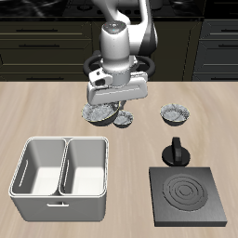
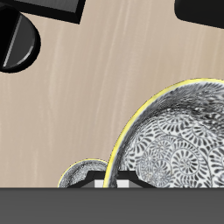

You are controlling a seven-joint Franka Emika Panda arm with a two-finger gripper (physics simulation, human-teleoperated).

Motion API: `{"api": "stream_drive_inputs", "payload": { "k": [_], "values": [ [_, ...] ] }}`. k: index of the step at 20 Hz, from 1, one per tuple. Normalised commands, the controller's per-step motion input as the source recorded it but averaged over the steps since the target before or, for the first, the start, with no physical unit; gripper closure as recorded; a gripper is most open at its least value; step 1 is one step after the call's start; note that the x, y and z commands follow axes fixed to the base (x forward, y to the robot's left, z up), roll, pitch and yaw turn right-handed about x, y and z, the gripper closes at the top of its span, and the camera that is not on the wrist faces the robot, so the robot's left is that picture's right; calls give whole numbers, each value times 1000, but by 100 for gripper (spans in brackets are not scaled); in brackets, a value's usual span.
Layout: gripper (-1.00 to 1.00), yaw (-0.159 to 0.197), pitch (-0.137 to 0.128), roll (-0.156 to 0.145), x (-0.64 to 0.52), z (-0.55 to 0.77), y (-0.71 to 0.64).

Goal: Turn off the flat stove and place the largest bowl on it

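A: Where is the gripper (image 1: 115, 100)?

B: Low over the largest bowl (image 1: 96, 113), at the back of the table. The jaws are closed on the rim.

A: Neighbours?

B: A smaller bowl (image 1: 124, 116) touches it; another bowl (image 1: 174, 113) sits apart.

A: The flat stove (image 1: 188, 197)?

B: Near the front edge, coils dark, so judged off. Knob (image 1: 175, 152) behind. White bin (image 1: 62, 178) beside it.

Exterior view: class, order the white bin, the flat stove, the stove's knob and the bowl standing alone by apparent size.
1. white bin
2. flat stove
3. lone bowl and knob: these look much alike, and the knob is nearer the camera, so they are left unranked.
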Motion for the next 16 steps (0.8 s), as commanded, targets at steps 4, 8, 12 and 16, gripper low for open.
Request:
{"api": "stream_drive_inputs", "payload": {
  "k": [4, 8, 12, 16],
  "values": [
    [100, -2, -9, 5, 116, 143, 250],
    [100, 2, -9, -1, 105, 212, 335],
    [100, 12, -10, 1, 126, 225, 306],
    [100, -18, -24, -10, 173, 286, 214]
  ]
}}
